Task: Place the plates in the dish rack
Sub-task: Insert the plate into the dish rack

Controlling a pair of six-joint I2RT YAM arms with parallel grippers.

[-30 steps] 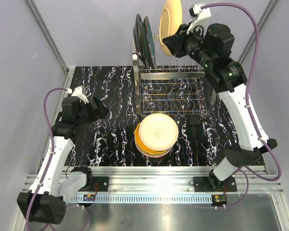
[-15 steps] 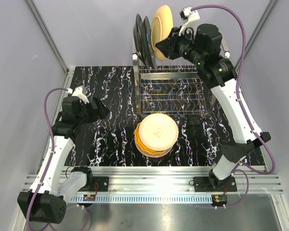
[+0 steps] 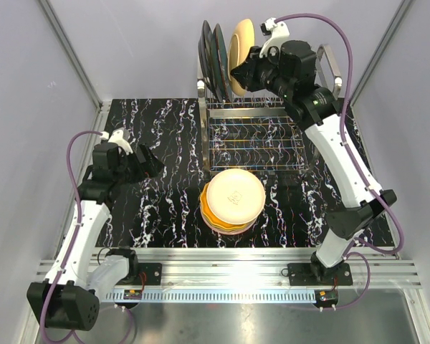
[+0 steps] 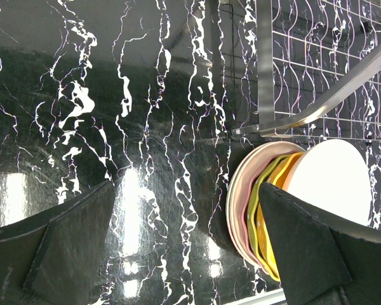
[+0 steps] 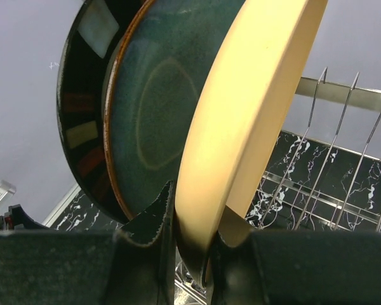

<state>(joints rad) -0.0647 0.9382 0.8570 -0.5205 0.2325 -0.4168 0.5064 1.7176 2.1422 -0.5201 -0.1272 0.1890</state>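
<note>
Right gripper (image 5: pixel 190 251) clenched on rim of cream-yellow round ceramic plate (image 5: pixel 241 127), edge-up. Dark glazed plates (image 5: pixel 152 121) just left of it, chrome wire dish rack (image 5: pixel 343 190) tines below. Risk: tilt knocks dark neighbour; rim misses slot. Left gripper (image 4: pixel 187 248) released, empty.

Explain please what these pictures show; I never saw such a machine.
Two robot arms stand at a black marbled table. One picture looks down from above; the other two come from a camera on each wrist. On the table sit a chrome dish rack and a stack of plates. Two dark plates stand upright in the rack. The right hand grips a cream-yellow plate by its rim, upright beside them. The left hand is open and empty, left of the stack.
</note>
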